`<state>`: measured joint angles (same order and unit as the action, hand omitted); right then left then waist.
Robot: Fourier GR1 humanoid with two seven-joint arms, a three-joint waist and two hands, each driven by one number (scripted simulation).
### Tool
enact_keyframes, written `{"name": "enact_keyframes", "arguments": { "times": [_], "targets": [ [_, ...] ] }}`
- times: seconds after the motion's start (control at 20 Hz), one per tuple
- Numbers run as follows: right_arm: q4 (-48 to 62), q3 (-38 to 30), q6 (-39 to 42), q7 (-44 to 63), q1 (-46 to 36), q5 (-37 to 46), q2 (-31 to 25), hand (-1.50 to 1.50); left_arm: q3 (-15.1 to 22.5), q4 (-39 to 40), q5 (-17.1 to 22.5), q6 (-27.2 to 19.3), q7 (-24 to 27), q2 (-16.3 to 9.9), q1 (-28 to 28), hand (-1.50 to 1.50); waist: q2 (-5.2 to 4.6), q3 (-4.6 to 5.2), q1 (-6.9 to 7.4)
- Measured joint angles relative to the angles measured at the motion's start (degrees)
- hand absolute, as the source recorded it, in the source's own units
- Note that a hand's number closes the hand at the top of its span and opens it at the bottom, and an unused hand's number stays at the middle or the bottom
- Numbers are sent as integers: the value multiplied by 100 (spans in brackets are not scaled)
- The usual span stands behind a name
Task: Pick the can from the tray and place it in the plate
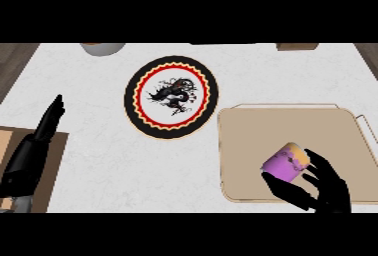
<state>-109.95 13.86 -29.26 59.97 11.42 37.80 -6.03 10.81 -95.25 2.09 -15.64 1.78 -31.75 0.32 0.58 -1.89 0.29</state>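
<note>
Can: a purple can (286,160) with a tan top was seen tilted over the tray, in its lower part, clasped by the right hand.
Tray: the beige tray (251,125) was laid at the counter's right, just beside the plate.
Plate: the round plate (171,96), black-rimmed with a red ring and a dark dragon figure, was left bare.
Right hand: the right hand (317,187) was curled round the can.
Left hand: the left hand (40,137) was held with its fingers straight and pressed together at the left edge.

Right hand (319,187) is showing at the lower right of the view, fingers and thumb curling around the can (286,161); left hand (37,142) is lying at the left edge, fingers straight, pointing upward, holding nothing.
</note>
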Motion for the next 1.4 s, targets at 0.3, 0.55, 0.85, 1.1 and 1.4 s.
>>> {"name": "enact_keyframes", "arguments": {
  "times": [0.3,0.55,0.85,1.1,1.4],
  "targets": [
    [358,-117,218,-232,-352,12,-194,150,-21,22,-65,36,-8,39,-65,0,-9,11,38],
    [805,196,1453,-885,-915,9,-1369,150,163,-212,-131,126,-227,59,-275,0,-113,76,445],
    [1718,175,2732,-2062,-1811,-357,-2475,150,213,-214,-206,132,-356,89,-325,0,-140,67,544],
    [2700,-74,2804,-2985,-2786,-264,-2804,150,124,-69,-210,127,-283,134,-287,0,-101,32,399],
    [3031,-360,2410,-3781,-3604,-72,-2984,150,-16,12,-211,122,-238,142,-203,0,-42,26,217]
  ]
}}
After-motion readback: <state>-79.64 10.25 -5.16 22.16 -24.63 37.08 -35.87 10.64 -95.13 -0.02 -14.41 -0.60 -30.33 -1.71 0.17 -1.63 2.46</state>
